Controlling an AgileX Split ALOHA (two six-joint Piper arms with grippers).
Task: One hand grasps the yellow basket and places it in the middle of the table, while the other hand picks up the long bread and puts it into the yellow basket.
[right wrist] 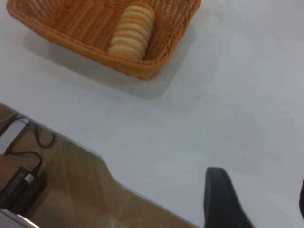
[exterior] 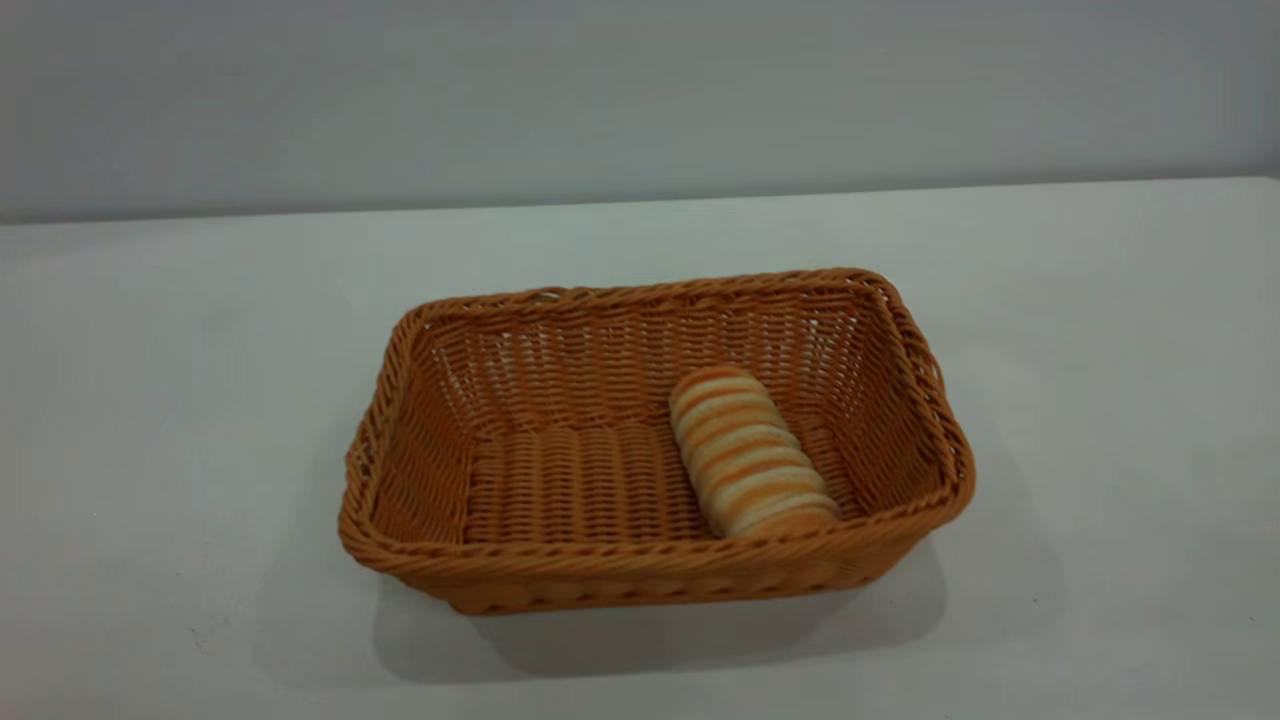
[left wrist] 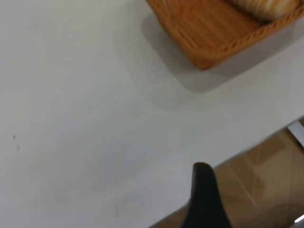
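Basket (exterior: 655,575) sits near middle of white surface (exterior: 180,420), upright, long side toward exterior camera. Bread (exterior: 748,452) lies inside basket, on woven floor in right half, slanted, near end against front wall, far end pointing to back wall. Neither arm visible in exterior view. Left pincer: single dark finger (left wrist: 204,199) seen over surface edge, well apart from basket; opening cannot be told. Right pincer: dark finger (right wrist: 221,199) likewise well apart from basket, holding nothing; opening cannot be told.
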